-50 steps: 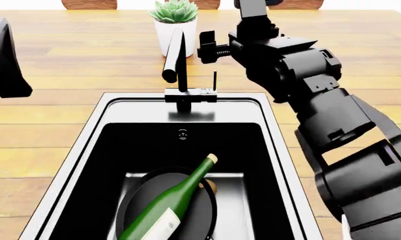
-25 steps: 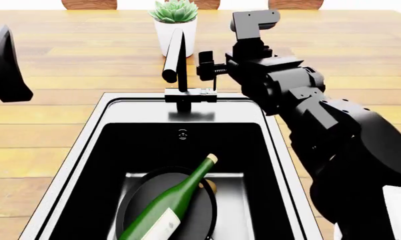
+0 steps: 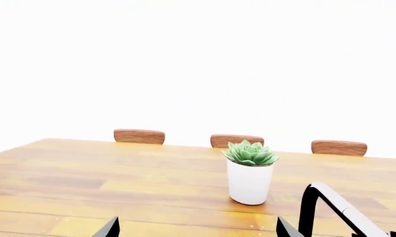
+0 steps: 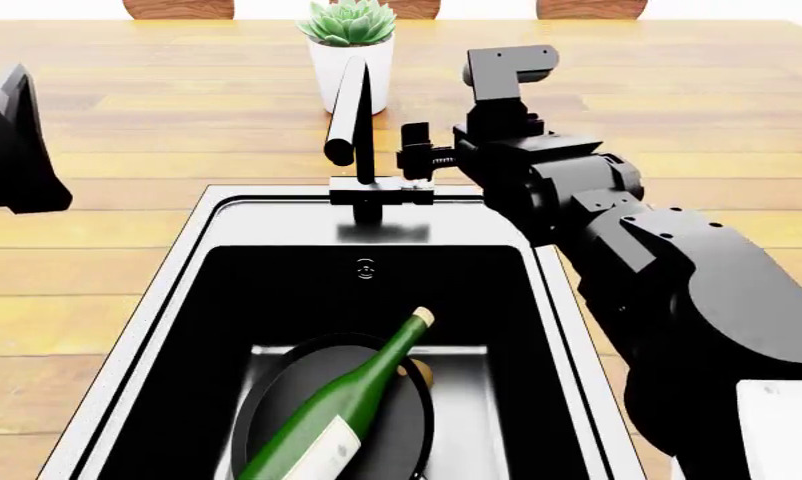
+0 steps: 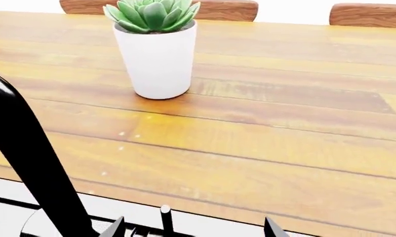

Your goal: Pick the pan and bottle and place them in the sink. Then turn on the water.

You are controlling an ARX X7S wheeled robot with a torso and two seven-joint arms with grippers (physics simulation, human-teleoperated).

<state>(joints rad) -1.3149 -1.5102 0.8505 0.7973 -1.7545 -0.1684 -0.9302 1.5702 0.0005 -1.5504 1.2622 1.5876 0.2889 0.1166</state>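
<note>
Your right gripper (image 4: 419,158) hangs spread either side of the tall black faucet's thin lever (image 5: 165,216), ready to start the water; the dark green glass wine bottle (image 4: 349,400) lies across the shallow round black frying pan (image 4: 394,420) in the deep black steel-rimmed sink (image 4: 541,300). Your left gripper (image 3: 194,232) idles released.

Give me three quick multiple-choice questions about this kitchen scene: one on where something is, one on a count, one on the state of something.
1. Where does the bottle lie?
A. on the wooden counter
B. in the sink, across the pan
C. beside the plant pot

2. How many chair backs show beyond the counter in the left wrist view?
A. one
B. three
C. five

3. Is water running from the faucet?
A. yes, a steady stream
B. none is visible
C. the sink is full

Answers:
1. B, the head view shows the bottle resting over the pan in the basin.
2. B, three brown backs line the far edge.
3. B, the spout and basin show no water.
</note>
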